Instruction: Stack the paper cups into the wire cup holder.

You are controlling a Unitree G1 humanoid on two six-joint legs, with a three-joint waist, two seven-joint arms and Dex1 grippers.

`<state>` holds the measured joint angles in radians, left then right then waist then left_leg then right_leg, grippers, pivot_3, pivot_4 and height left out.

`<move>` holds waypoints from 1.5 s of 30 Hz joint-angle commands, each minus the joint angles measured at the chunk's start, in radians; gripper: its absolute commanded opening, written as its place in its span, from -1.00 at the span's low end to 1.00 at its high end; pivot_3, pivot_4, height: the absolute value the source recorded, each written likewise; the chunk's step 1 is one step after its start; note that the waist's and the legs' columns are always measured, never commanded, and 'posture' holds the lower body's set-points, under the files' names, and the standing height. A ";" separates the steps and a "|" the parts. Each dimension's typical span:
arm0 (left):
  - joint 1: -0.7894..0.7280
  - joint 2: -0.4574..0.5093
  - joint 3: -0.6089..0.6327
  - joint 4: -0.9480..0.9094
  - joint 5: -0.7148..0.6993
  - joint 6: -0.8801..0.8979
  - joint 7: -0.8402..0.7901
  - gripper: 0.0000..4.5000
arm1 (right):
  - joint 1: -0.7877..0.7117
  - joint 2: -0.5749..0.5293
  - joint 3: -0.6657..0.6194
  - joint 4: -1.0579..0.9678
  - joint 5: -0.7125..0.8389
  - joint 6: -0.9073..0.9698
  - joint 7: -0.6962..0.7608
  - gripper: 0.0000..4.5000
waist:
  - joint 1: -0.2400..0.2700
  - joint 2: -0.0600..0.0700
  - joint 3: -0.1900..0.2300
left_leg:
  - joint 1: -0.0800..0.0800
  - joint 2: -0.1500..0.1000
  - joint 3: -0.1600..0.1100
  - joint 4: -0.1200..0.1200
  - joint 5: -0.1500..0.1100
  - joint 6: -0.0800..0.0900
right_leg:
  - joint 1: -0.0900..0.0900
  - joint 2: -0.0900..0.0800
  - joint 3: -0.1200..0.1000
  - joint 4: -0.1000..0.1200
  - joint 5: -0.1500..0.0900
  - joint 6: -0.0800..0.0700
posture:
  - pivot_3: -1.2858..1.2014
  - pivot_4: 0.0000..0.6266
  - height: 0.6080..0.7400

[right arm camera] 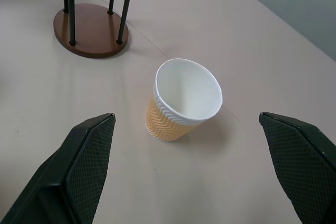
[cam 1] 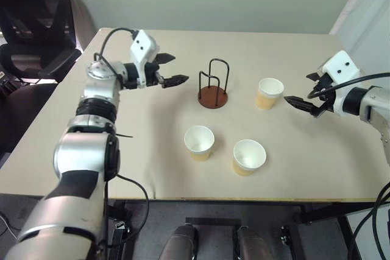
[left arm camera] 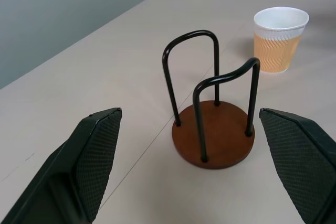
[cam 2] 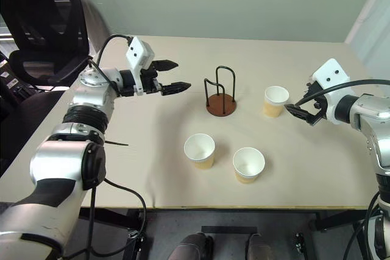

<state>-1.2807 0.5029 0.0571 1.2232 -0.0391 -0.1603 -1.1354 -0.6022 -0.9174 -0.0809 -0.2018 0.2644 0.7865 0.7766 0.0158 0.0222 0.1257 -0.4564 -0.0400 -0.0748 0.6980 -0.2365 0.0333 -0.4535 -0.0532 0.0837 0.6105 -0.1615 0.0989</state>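
Black wire loops rise from a reddish-brown disc: the wire cup holder [cam 1: 213, 86] stands upright and empty near the middle of the beige surface [cam 1: 146, 168]. All three paper cups stand upright, mouths up, none inside the holder. One cup [cam 1: 269, 93] sits to the holder's right, apart from it. Two more stand nearer the robot than the holder, side by side but not touching: the near-left cup [cam 1: 199, 142] and the near-right cup [cam 1: 248, 156]. The left gripper [cam 1: 172, 70] hovers to the holder's left, fingers spread wide and holding nothing, aimed at the holder. The right gripper [cam 1: 306, 91] hovers to the right of the right-hand cup, likewise open and empty, aimed at that cup.
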 commanded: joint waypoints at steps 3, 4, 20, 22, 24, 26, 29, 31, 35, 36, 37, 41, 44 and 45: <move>0.006 -0.027 0.007 0.000 0.002 -0.044 0.041 1.00 | -0.022 -0.019 -0.035 -0.029 0.006 -0.005 -0.008 0.98 | -0.001 0.000 0.000 | 0.000 0.000 0.000 0.000 0.000 0.000 | 0.000 0.000 0.000 0.000 0.000 0.000 | 0.03 -0.52 1.00; 0.009 -0.034 0.006 -0.001 0.003 -0.047 0.043 1.00 | -0.022 -0.019 -0.034 -0.029 0.006 -0.005 -0.008 0.98 | -0.001 0.000 0.000 | 0.000 0.000 0.001 0.000 0.000 0.000 | 0.000 0.002 -0.001 0.000 0.000 0.000 | 0.03 -0.52 1.00; 0.023 -0.078 0.022 0.028 -0.002 -0.039 0.115 1.00 | -0.052 0.001 -0.032 -0.045 0.040 0.015 0.001 0.98 | 0.000 0.000 0.000 | 0.001 0.000 0.001 0.001 0.000 0.000 | 0.000 0.000 0.000 0.001 0.000 0.001 | 0.03 -0.52 1.00; 0.024 -0.076 0.020 0.030 0.000 -0.036 0.112 1.00 | -0.070 0.018 -0.034 -0.053 0.075 0.034 0.014 0.98 | -0.001 0.000 0.000 | 0.001 0.000 0.002 0.001 0.001 0.000 | 0.000 0.001 -0.001 0.001 0.000 0.001 | 0.03 -0.52 1.00; 0.023 -0.073 0.018 0.033 0.003 -0.034 0.108 1.00 | -0.098 0.034 -0.040 -0.061 0.122 0.058 0.032 0.98 | -0.002 0.000 0.000 | 0.001 0.000 0.002 0.001 0.001 0.000 | 0.000 0.002 -0.001 0.001 0.001 0.001 | 0.03 -0.52 1.00; 0.021 -0.069 0.015 0.037 0.005 -0.028 0.098 1.00 | -0.143 0.050 -0.058 -0.054 0.191 0.089 0.066 0.98 | -0.003 0.000 0.000 | 0.001 0.000 0.002 0.001 0.001 0.000 | 0.000 0.002 -0.001 0.001 0.000 0.001 | 0.03 -0.52 1.00; 0.021 -0.069 0.020 0.039 -0.002 -0.019 0.073 1.00 | -0.177 0.039 -0.065 -0.037 0.247 0.119 0.103 0.98 | -0.001 0.000 0.000 | 0.001 0.000 0.003 0.001 0.001 0.000 | 0.000 0.003 -0.002 0.000 0.000 0.001 | 0.03 -0.52 1.00; 0.021 -0.067 0.020 0.041 -0.003 -0.013 0.049 1.00 | -0.185 0.020 -0.056 -0.029 0.266 0.125 0.132 0.98 | 0.003 0.000 0.000 | 0.001 0.000 0.002 0.001 0.001 0.000 | 0.001 0.003 -0.003 0.000 0.000 0.000 | 0.03 -0.52 1.00; 0.020 -0.070 0.010 0.050 0.006 0.005 0.011 1.00 | -0.194 -0.021 -0.026 -0.006 0.265 0.105 0.187 0.98 | 0.007 0.000 0.000 | 0.000 0.000 0.001 0.001 0.001 0.000 | 0.000 0.000 -0.001 0.000 -0.001 -0.001 | 0.03 -0.52 1.00; 0.018 -0.072 0.009 0.053 0.009 0.010 0.008 1.00 | -0.195 -0.026 -0.021 -0.003 0.264 0.101 0.195 0.98 | 0.007 0.000 0.000 | 0.000 0.000 0.001 0.001 0.001 0.000 | 0.000 0.001 -0.002 0.000 -0.001 -0.001 | 0.03 -0.52 1.00; 0.017 -0.073 0.009 0.055 0.009 0.016 0.002 1.00 | -0.196 -0.028 -0.020 -0.003 0.265 0.101 0.198 0.98 | 0.007 0.000 0.000 | 0.000 0.000 0.001 0.000 0.001 0.000 | 0.000 0.002 -0.002 0.000 -0.001 -0.001 | 0.03 -0.52 1.00; 0.008 -0.088 0.008 0.066 0.023 0.016 0.059 1.00 | -0.195 -0.028 -0.023 -0.020 0.272 0.110 0.199 0.98 | 0.005 0.000 0.000 | 0.001 0.001 0.001 0.001 0.002 -0.001 | 0.000 0.002 -0.001 0.001 -0.001 -0.001 | 0.03 -0.52 1.00; 0.008 -0.101 0.008 0.074 0.040 0.003 0.124 1.00 | -0.185 -0.031 -0.031 -0.038 0.281 0.121 0.195 0.98 | 0.006 0.000 0.000 | 0.001 0.000 0.001 0.001 0.002 0.000 | 0.000 0.001 -0.001 0.001 0.000 -0.001 | 0.03 -0.52 1.00; 0.010 -0.108 0.009 0.075 0.046 -0.006 0.151 1.00 | -0.180 -0.034 -0.035 -0.045 0.284 0.127 0.193 0.98 | 0.005 0.000 0.000 | 0.001 0.000 0.002 0.001 0.002 0.000 | 0.000 0.002 -0.002 0.001 0.000 -0.001 | 0.03 -0.52 1.00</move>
<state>-1.2507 0.3993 0.0615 1.3006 0.0016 -0.1469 -1.0229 -0.7749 -0.9285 -0.0920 -0.2114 0.5291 0.9103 0.9679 0.0213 0.0222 0.1256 -0.4554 -0.0402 -0.0729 0.6987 -0.2345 0.0331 -0.4531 -0.0514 0.0820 0.6117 -0.1619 0.0984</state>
